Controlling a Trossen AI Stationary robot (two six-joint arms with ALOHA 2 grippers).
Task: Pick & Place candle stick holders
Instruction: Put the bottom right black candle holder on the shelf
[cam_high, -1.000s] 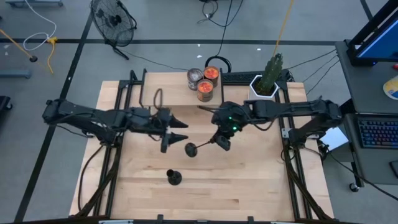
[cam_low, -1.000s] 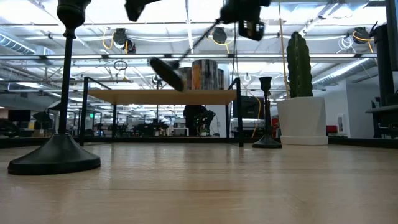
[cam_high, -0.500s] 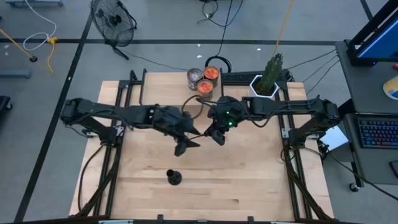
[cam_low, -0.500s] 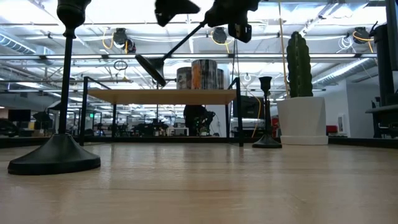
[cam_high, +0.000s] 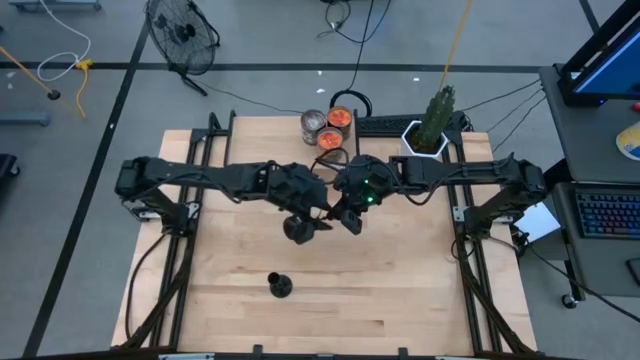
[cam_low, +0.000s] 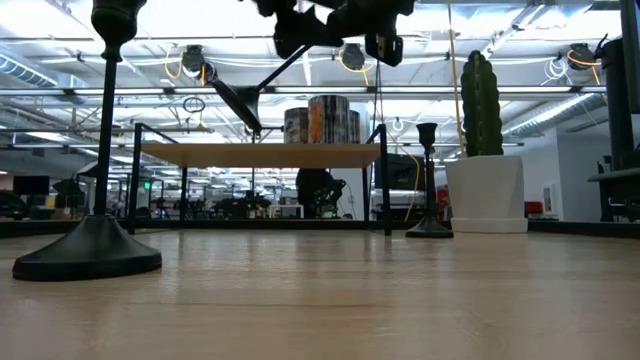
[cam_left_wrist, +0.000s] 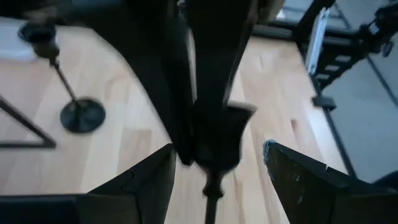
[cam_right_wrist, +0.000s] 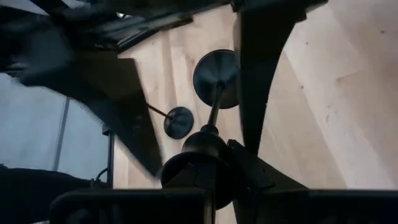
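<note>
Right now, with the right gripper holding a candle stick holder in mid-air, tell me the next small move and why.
Probably close the left gripper on the candle stick holder for a handover. The right gripper is shut on its cup end and holds it tilted above the table. The left gripper's open fingers straddle the stem without gripping it.

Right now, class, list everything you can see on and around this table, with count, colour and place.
Candle stick holders: three, black; one standing at the front, one beside the pot, one tilted in the air.
Metal cans: three, orange or grey contents, back rack.
Cactus: one, green, white pot, back right.
Fan: one, black, on the floor.
Table: one, light wood.
Right gripper: shut on the tilted holder.
Left gripper: open, at that holder.
</note>
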